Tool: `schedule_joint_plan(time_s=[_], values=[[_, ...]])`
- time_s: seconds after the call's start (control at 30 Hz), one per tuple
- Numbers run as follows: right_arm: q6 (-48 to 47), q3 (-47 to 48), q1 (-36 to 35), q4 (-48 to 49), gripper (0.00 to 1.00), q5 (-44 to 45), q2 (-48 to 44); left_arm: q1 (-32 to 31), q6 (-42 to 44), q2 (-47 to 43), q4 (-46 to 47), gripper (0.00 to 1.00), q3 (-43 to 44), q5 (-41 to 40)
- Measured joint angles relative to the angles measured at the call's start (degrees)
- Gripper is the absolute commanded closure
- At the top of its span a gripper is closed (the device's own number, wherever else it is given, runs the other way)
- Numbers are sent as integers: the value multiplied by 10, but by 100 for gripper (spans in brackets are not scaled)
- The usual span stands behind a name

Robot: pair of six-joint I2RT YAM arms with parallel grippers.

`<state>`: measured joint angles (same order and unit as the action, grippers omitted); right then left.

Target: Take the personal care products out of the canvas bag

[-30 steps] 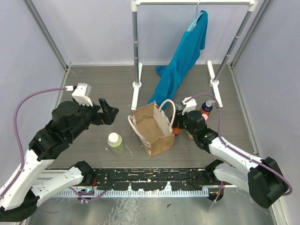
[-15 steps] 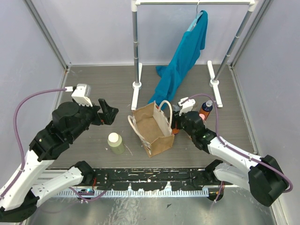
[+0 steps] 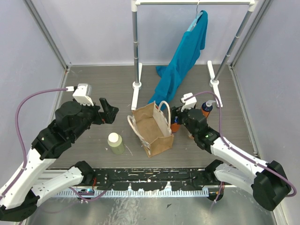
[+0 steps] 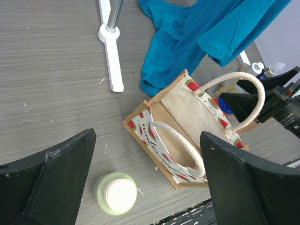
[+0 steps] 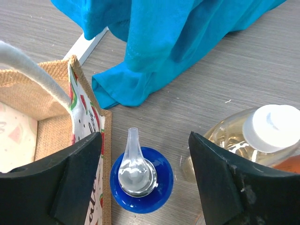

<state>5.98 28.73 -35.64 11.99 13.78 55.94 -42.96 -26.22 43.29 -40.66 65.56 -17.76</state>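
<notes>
Grey wood-grain table [image 3: 93,79] runs between pale cell walls. Over it the right gripper [image 5: 144,140] is spread wide, one black finger on each side of an orange pump bottle with a round blue top and a clear nozzle [image 5: 140,176]. They do not touch it. That bottle stands upright on the table just beside the right wall of the tan boxy canvas bag with cream loop handles [image 3: 157,136]. The bag is upright with its mouth open and has a watermelon print on its outer sides. An amber-tinted bottle with a white cap [image 5: 262,133] stands near the right finger. The left gripper [image 4: 147,140] hangs wide open above the table, left of the bag. Below it a pale yellow-green bottle with a wide white cap [image 3: 115,143] stands near the bag's left side. Behind, a teal cloth garment [image 3: 187,51] droops from a white pipe rack [image 3: 136,42]
</notes>
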Motion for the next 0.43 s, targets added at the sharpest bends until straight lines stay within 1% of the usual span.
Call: schedule_joint_plan(time_s=[0.1, 0.17, 0.3, 0.37, 0.43], values=[[-3, 16, -3, -24, 16, 15, -23, 0, 0, 0, 0, 1, 0, -9], [-3, 43, -3, -51, 14, 32, -38, 0, -1, 0, -4, 1, 0, -26], [1, 161, -3, -137, 8, 78, -32, 0, -15, 18, -32, 1, 5, -73], [0, 233, -3, -183, 2, 103, -12, 0, -19, 50, -63, 1, 24, -94], [-1, 301, -3, -215, 0, 128, 11, 0, -22, 88, -90, 1, 54, -110]])
